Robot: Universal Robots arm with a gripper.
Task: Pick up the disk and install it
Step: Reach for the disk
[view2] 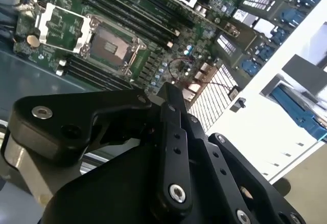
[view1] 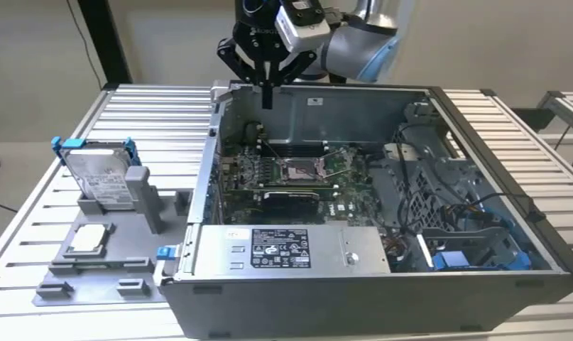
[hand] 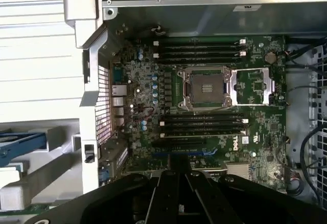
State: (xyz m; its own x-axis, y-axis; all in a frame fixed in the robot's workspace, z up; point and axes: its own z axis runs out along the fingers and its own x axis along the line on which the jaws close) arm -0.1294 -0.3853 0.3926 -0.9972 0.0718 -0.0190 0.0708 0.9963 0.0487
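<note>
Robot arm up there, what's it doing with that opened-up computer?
The robot arm's gripper hangs over the open computer case, jaws shut with nothing in them. The disk stands upright in its blue frame on a grey stand, at the exterior view's left of the case. It has not been picked up yet.

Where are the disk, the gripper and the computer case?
disk [view1: 101,177]: exterior view, on its labelled silver face.
gripper [view1: 266,104]: exterior view, at its fingertips.
computer case [view1: 362,302]: exterior view, on its near outer wall.
</note>
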